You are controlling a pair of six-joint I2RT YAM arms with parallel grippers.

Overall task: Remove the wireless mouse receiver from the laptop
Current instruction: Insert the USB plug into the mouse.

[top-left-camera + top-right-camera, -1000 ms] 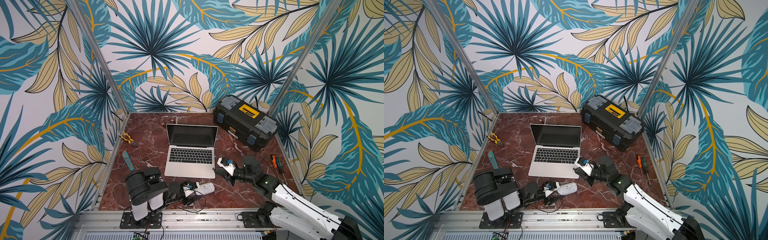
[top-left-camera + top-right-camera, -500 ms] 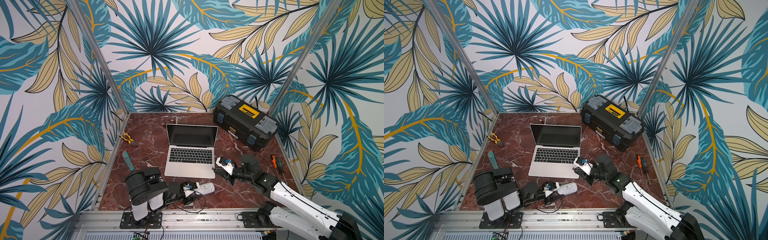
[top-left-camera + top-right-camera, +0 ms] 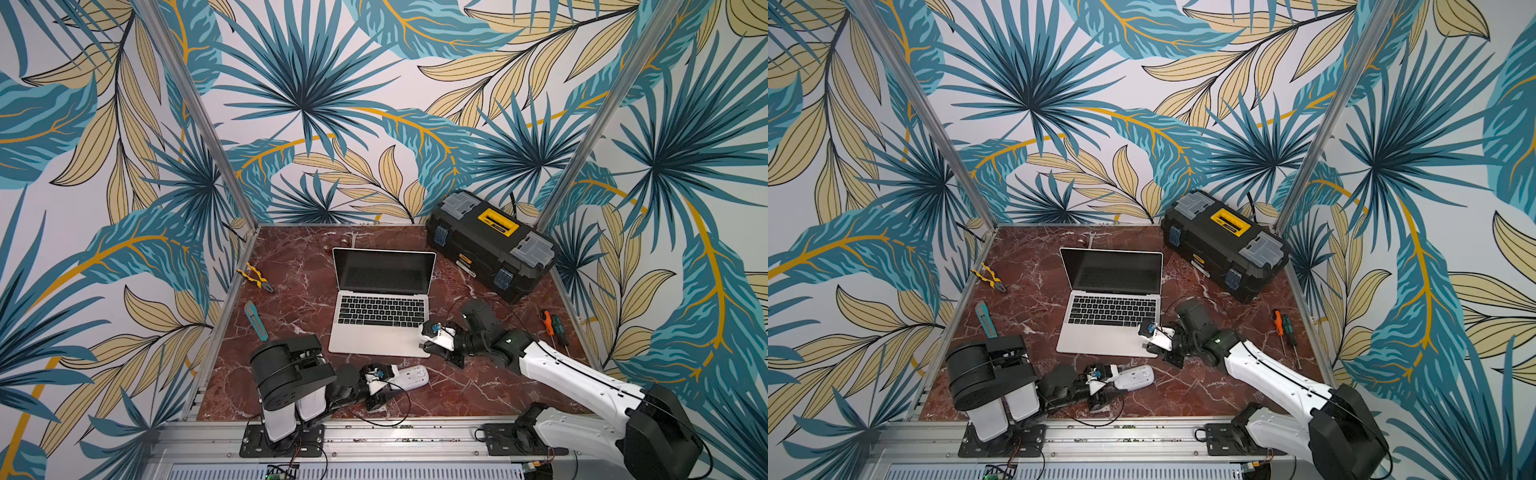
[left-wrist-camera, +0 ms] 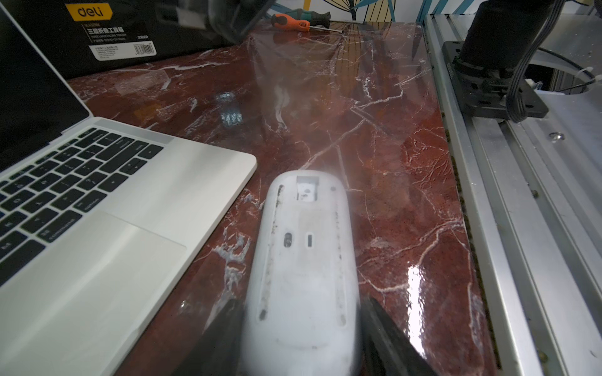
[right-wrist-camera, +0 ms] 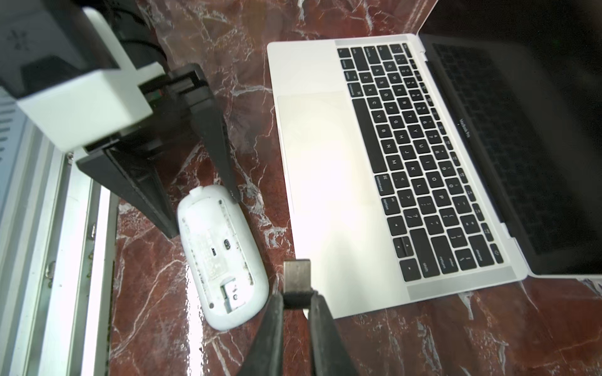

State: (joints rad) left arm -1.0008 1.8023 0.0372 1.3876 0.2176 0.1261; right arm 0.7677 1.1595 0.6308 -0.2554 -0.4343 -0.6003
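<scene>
The receiver is already out of the laptop. My right gripper pinches its dark end by the laptop's front right corner, lower centre in both top views. I judge only putting it into the mouse is left. My left gripper clamps the upturned mouse. Since a second ago, the right gripper has crept slightly leftward and the left one has stayed still.

On the bench I count one laptop, one black toolbox, one white mouse, one USB receiver, two screwdrivers, one pair of pliers, one utility knife, and two robot arms.
</scene>
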